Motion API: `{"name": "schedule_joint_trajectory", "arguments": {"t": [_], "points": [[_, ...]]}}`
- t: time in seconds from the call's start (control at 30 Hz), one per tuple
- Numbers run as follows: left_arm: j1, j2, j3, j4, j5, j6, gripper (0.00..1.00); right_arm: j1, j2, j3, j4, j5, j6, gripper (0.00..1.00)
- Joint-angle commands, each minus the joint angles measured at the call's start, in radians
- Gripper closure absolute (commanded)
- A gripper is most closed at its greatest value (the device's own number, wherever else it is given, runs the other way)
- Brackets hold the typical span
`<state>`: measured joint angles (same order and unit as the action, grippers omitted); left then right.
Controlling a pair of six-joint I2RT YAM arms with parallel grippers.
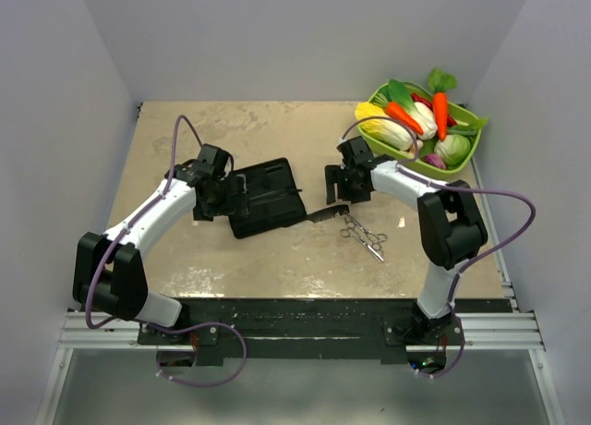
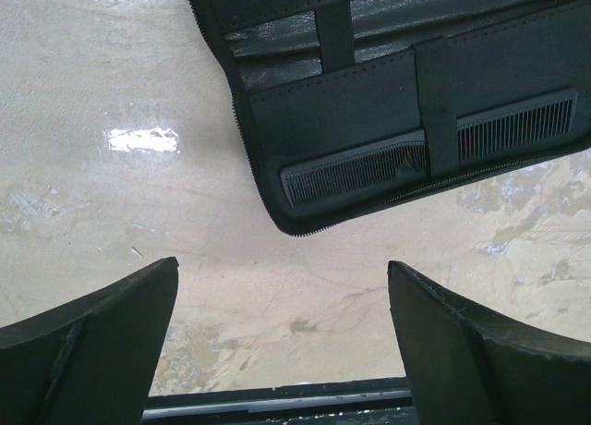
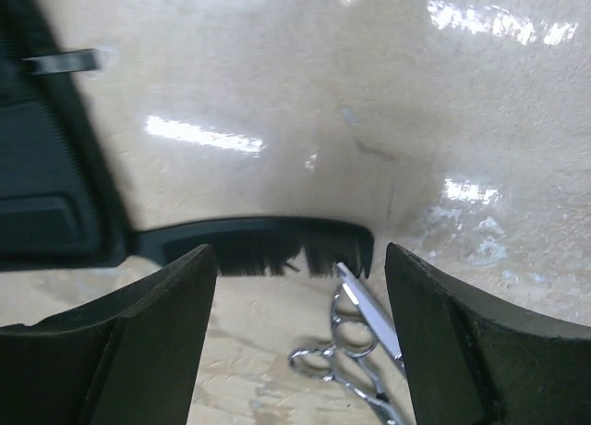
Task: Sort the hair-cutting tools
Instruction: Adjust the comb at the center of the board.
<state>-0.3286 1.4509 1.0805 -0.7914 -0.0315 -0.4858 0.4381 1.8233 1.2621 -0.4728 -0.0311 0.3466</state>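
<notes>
- Directly ahead of the right gripper [image 3: 301, 249], in line with the gap between its widely spread, empty fingers, a loose black comb [image 3: 268, 242] lies flat on the table [image 3: 388, 102], one end at the edge of the case [image 3: 37, 185].
- Nearer that gripper's wrist than the comb, the silver scissors [image 3: 355, 346] lie together, rings at opposite ends.
- Ahead of the left gripper [image 2: 283, 268], a second comb [image 2: 355, 171] sits under a strap inside the open black case.
- The left gripper's jaws stand wide apart over bare table, holding nothing.
- Behind the right gripper, well apart, a green basket [image 1: 473, 146] holds toy vegetables.
</notes>
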Motion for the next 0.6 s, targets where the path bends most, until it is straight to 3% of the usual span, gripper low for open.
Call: {"name": "schedule_joint_trajectory", "arguments": {"t": [0.0, 0.23, 0.57], "points": [[0.0, -0.029, 0.022, 0.008, -0.005, 0.018, 0.01, -0.009, 0.027, 0.019, 0.02, 0.03, 0.002, 0.24], [0.002, -0.047, 0.007, 0.009, -0.002, 0.012, 0.01, -0.009, 0.053, -0.035, 0.036, 0.048, 0.019, 0.24], [0.0, -0.064, -0.022, 0.021, 0.001, 0.012, 0.01, 0.001, 0.054, -0.112, 0.088, -0.065, 0.097, 0.24]]}}
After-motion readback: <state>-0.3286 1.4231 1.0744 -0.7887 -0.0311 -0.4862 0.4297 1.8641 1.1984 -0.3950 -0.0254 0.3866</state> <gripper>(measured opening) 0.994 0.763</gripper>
